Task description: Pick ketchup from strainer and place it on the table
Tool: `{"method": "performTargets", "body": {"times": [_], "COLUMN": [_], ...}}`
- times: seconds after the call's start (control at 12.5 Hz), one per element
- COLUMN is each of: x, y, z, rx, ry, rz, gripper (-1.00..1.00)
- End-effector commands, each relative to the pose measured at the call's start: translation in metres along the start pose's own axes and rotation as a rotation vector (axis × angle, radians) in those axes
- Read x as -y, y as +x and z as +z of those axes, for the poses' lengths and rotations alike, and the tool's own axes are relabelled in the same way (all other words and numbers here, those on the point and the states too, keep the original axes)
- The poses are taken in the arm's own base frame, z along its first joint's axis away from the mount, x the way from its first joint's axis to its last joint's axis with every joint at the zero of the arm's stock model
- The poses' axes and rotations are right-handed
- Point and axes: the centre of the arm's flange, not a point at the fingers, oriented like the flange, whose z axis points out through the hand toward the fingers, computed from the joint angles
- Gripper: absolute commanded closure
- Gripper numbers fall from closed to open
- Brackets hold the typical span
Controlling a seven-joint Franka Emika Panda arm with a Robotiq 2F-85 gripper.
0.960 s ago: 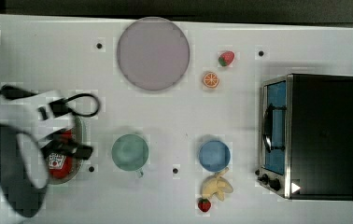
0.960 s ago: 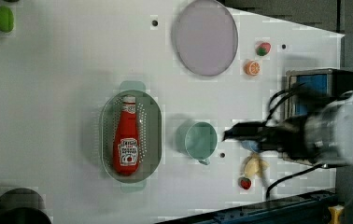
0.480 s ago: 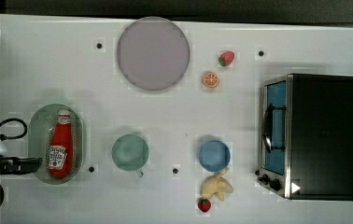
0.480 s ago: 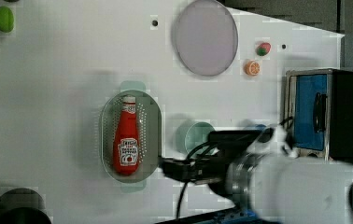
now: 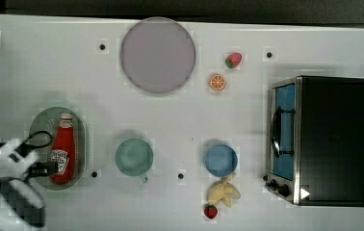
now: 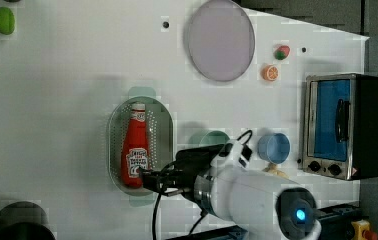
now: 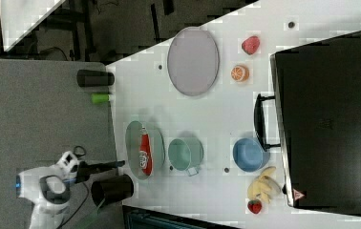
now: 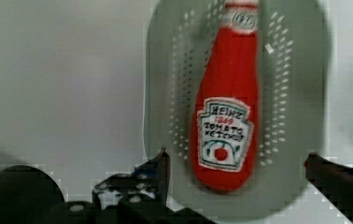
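The gripper [image 8: 235,170] hangs over the near, fat end of the ketchup [image 8: 226,102], its two fingers spread wide so that one stands on each side of the bottle's base; nothing is held between them, and that broad gap reads as preparation for straddling the bottle across its width. The ketchup lies flat on its side along the length of the strainer [image 8: 305,93], label up, cap pointing away from the arm, which leaves its narrow flanks open to a pinch from above. In the left view the gripper [image 6: 149,179] sits at the strainer's [image 6: 116,145] lower rim, just beside the ketchup's [image 6: 135,150] base. Farther off on the table [image 5: 40,72] stand a teal-green cup [image 5: 134,157], then a blue cup [image 5: 221,160], a banana [image 5: 223,191], a purple plate [image 5: 158,55] and a toaster oven [image 5: 331,139], leaving bare tabletop around the strainer as likely room for setting the bottle down.
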Motion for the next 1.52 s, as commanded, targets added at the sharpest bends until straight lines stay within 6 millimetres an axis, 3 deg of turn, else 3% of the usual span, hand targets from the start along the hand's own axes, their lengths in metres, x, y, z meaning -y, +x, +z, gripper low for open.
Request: {"method": "performTargets", "body": {"times": [0.08,0.56,0.96,1.04,1.28,1.52], "x": [-0.014,-0.013,-0.018,-0.018,-0.012,-0.008], "y": [0.001,-0.003,0.002,0.004,0.008,0.01], "z": [0.038,0.104,0.135,0.14,0.148,0.13], "rx": [0.026,0.078,0.069,0.072,0.069,0.037], "ry": [0.03,0.084,0.063,0.059,0.066,0.067], "rz": [0.104,0.142,0.146,0.147,0.152,0.14], "gripper": [-1.0,-1.0,-1.0,-0.91,-0.23,-0.22]}}
